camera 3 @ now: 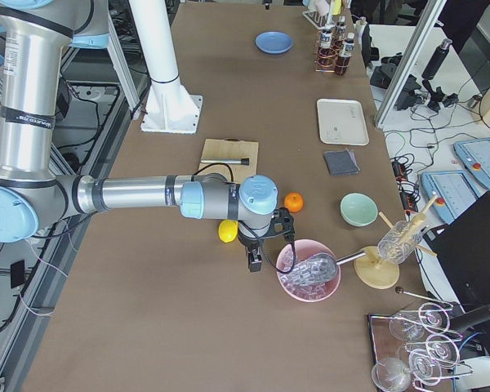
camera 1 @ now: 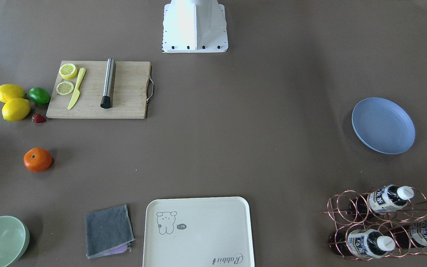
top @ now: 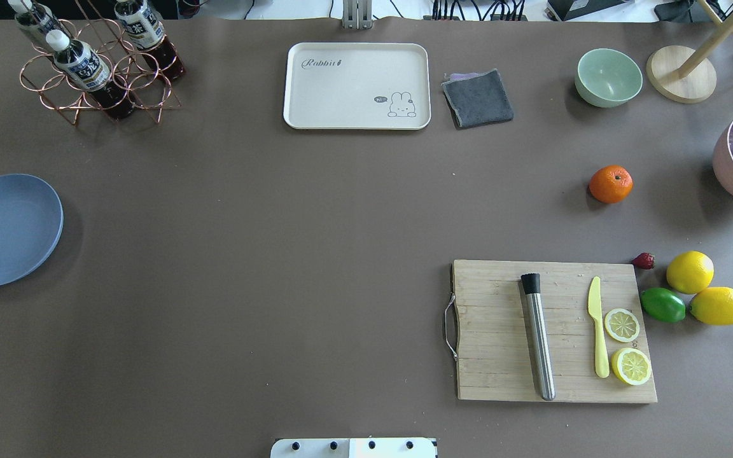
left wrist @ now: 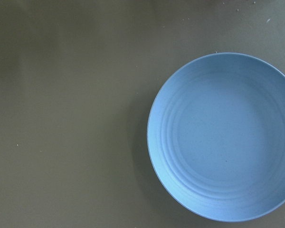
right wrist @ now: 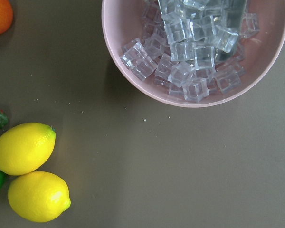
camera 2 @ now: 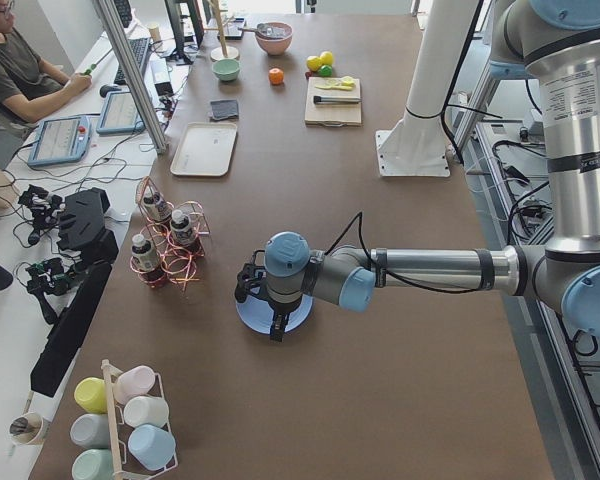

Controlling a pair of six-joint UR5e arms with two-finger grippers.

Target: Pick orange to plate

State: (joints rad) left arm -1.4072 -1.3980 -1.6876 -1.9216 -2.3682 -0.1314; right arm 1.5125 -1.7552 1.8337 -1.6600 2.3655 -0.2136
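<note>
Orange (top: 611, 184) on bare table, robot's right side, well apart from plate (top: 7, 229) at far left. Right gripper (camera 3: 253, 260) nearer, hanging between lemons (top: 690, 271) and ice bowl (top: 730, 168); orange lies inward of it. Its grip empty, open or shut unreadable, left gripper (camera 2: 276, 325) likewise

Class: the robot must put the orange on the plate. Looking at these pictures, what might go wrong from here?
1. The orange is round and lies loose; it may roll away when gripped.
2. The plate sits far off on the opposite side, so a long carry or hand-over risks a drop.
3. The right gripper hangs close to the ice bowl and might knock it.
</note>
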